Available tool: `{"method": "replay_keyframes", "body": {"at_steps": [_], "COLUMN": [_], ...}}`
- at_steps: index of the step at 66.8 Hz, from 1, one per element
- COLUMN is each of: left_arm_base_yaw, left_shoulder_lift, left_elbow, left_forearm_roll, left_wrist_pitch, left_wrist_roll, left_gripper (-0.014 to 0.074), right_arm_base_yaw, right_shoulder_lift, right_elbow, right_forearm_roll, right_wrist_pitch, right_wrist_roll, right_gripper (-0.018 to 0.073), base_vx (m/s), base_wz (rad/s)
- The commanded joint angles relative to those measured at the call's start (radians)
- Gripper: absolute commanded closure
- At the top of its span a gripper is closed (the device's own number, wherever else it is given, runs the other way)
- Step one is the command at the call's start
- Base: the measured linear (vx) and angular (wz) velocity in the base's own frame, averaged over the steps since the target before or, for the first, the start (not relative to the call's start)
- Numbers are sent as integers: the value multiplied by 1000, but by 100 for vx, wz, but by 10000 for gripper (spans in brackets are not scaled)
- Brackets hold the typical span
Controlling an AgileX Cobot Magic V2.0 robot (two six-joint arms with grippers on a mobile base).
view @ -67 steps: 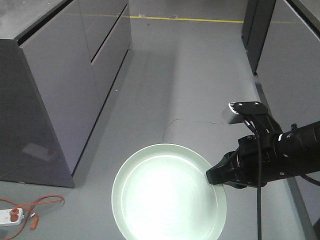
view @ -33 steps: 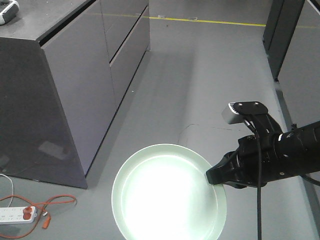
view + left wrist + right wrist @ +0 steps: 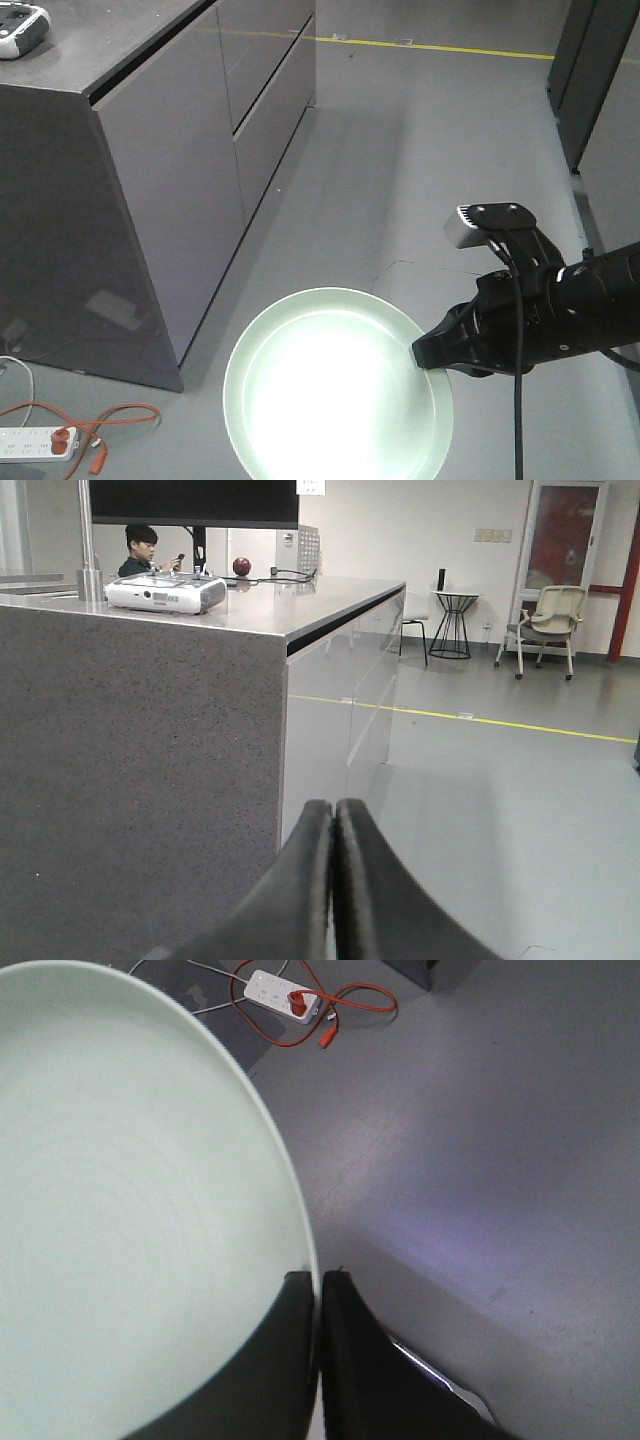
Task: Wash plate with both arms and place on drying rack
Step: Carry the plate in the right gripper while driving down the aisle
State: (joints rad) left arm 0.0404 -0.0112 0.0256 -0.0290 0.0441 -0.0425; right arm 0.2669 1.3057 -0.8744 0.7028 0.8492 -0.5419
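**Plate pinched by its rim above the floor**

The right gripper (image 3: 316, 1295) had its jaws clamped on the rim of the plate (image 3: 120, 1210), holding it over the grey floor (image 3: 420, 180). The left gripper (image 3: 333, 820) was pressed together, empty, facing a grey counter (image 3: 200, 730).

glossy smooth plate (image 3: 330, 400), matt black arm (image 3: 580, 300), speckled stone-like counter (image 3: 140, 760), smooth faintly sheened floor (image 3: 430, 150)

plate (image 3: 338, 385): left of my right gripper (image 3: 425, 352), rim between its jaws, above floor (image 3: 420, 160)
cabinet (image 3: 150, 180): left of and behind plate
power strip (image 3: 35, 438): on floor, front of cabinet
projector (image 3: 20, 17): on cabinet top
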Motion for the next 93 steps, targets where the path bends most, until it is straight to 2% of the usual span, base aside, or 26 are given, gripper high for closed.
{"method": "replay_keyframes", "body": {"at_steps": [1,93], "left_arm_base_yaw": [-8,-8], "left_shoulder_lift": [-14,-14], "left_elbow": [-27,-27], "left_forearm_roll": [-8,-8], "left_wrist_pitch": [-76,-76], "left_wrist_roll": [-1,-1], "left_gripper": [603,603], "right_arm_base_yaw": [0,0], "right_shoulder_lift": [-27,-27], "right_elbow": [-26,-26], "right_forearm_roll": [42,42], "right_wrist_pitch": [-17,-17], "right_wrist_roll": [-9,-10], "right_gripper": [561,561], "base_vx": [14,17], "base_wz": [3,-8]}}
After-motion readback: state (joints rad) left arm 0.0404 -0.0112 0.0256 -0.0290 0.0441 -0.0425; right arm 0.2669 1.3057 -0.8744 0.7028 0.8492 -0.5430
